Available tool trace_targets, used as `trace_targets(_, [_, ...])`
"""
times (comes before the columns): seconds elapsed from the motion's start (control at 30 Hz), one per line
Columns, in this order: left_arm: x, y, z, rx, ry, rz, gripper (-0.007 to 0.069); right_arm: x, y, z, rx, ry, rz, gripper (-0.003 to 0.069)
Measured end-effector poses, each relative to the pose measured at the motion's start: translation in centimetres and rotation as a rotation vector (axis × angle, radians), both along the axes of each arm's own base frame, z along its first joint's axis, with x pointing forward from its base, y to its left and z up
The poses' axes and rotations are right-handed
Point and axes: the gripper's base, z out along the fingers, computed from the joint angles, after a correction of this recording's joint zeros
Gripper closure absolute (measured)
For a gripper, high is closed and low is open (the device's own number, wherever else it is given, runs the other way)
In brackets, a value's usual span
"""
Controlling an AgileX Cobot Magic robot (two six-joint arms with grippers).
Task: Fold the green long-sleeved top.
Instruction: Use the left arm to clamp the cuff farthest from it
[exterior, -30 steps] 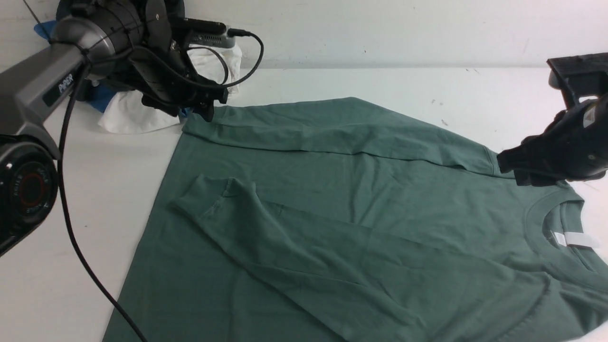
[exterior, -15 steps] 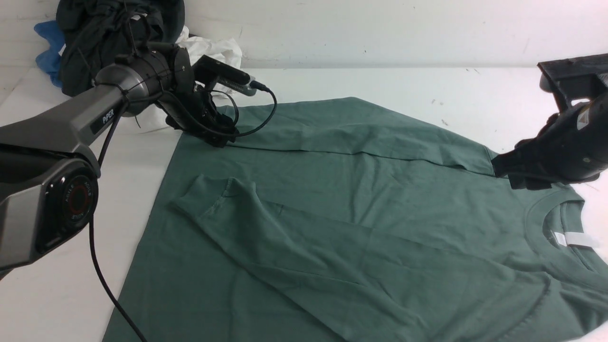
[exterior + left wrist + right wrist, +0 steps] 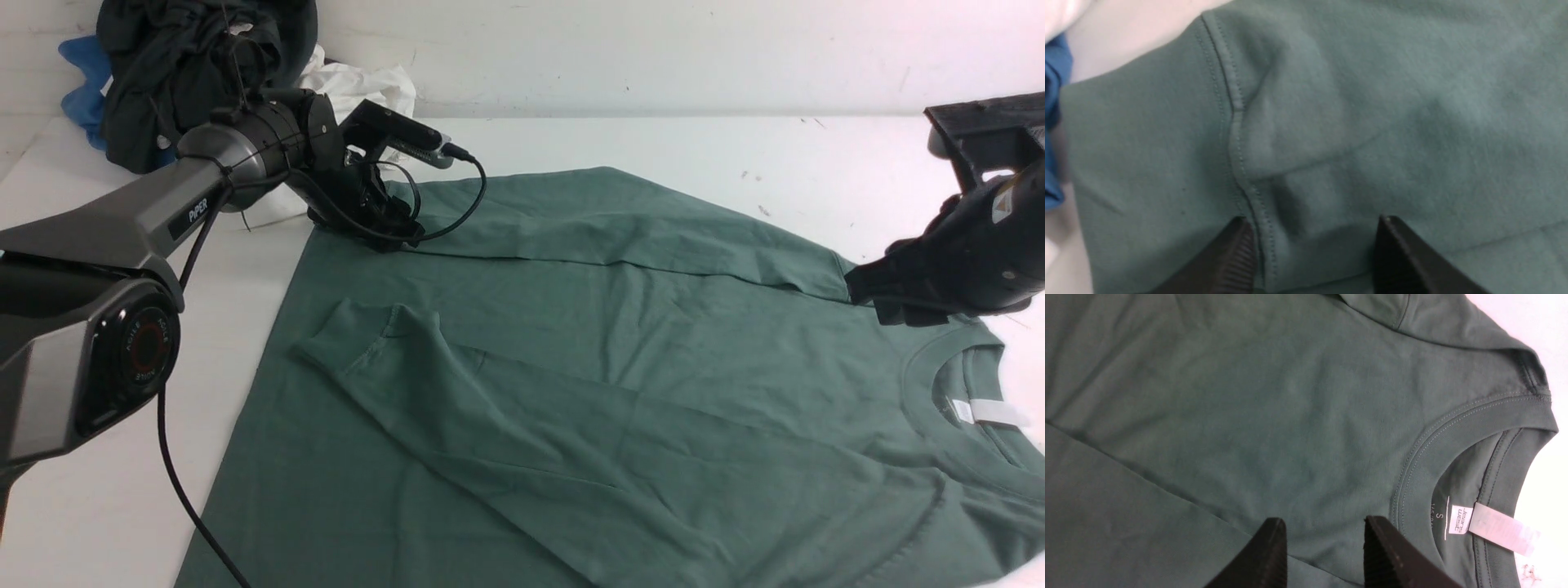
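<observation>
Left wrist view shows left claw [image 3: 1313,220] parted over green top [image 3: 1372,102], right claw [image 3: 1323,519] likewise, bases cropped

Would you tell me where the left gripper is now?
Front view: the left gripper is at the far-left corner of the green top, near the clothes pile.

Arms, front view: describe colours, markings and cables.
The left arm is a grey link lettered PIPER in white, a black joint with a red ring and a loose black cable. The right arm is black with a small pale sticker. The left end effector and right end effector have ribbed black fingers.
</observation>
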Motion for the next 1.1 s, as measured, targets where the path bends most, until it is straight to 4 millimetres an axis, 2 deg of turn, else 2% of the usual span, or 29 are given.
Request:
trace_targets(0.13, [0.0, 0.0, -0.1, -0.004, 0.003, 0.011, 0.0470, 0.0, 0.0, 0.0, 0.000, 0.000, 0.000, 0.0398])
trace_targets(0.17, [0.0, 0.0, -0.1, -0.004, 0.002, 0.011, 0.0470, 0.0, 0.0, 0.0, 0.000, 0.000, 0.000, 0.0398])
trace_targets(0.2, [0.1, 0.0, -0.1, -0.004, 0.000, 0.011, 0.0545, 0.0, 0.0, 0.0, 0.001, 0.000, 0.000, 0.0398])
trace_targets(0.23, [0.1, 0.0, -0.1, -0.004, -0.001, 0.011, 0.0577, 0.0, 0.0, 0.0, 0.002, 0.000, 0.000, 0.0398])
trace_targets(0.33, [0.1, 0.0, 0.2, -0.004, 0.005, 0.010, 0.0615, 0.0, 0.0, 0.0, 0.002, 0.000, 0.000, 0.0398])
trace_targets(0.6, [-0.2, 0.0, 1.7, -0.003, 0.035, 0.002, 0.0622, 0.0, 0.0, 0.0, 0.004, 0.001, -0.001, 0.0398])
trace_targets(0.77, [-0.8, 0.0, 4.5, -0.009, 0.018, -0.003, 0.0622, 0.0, 0.1, 0.0, 0.008, 0.002, -0.002, 0.0398])
trace_targets(1.1, [-1.1, 0.0, 4.9, -0.005, 0.036, -0.009, 0.0622, 0.0, 0.2, 0.0, 0.018, 0.006, 0.011, 0.0398])
